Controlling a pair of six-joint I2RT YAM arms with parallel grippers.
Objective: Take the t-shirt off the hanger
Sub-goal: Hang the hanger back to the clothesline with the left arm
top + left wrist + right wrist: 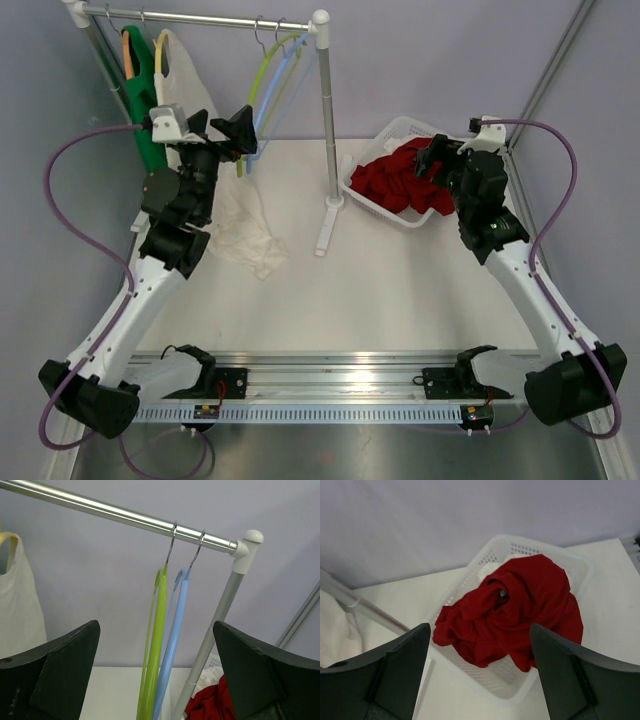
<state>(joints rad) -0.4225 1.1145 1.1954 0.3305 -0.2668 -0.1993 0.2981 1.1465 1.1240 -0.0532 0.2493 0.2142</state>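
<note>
Since the arms are bolted at my edge of the table, I read the scene outward from there. The first thing past the left arm's elbow is the white garment, hanging from the rail on a yellow hanger, its lower end trailing towards the tabletop. I judge the removal itself done. Above it the left gripper (218,128) is raised towards the rail, its fingers spread wide with only air between them, so it is released and grasping nothing. That height makes sense to me, as it is level with the two bare hangers just beyond it. The green hanger (159,630) and blue hanger (175,630) hang side by side from the rail (100,509). Either could be the one the task means; I cannot tell which. On the other side the right gripper (479,630) hovers over the white basket (392,130), equally spread and empty, still moving above the red cloth (520,605) heaped inside. Farthest off, that same white garment (185,70) and a green garment (150,110) hang at the rail's left end.
</note>
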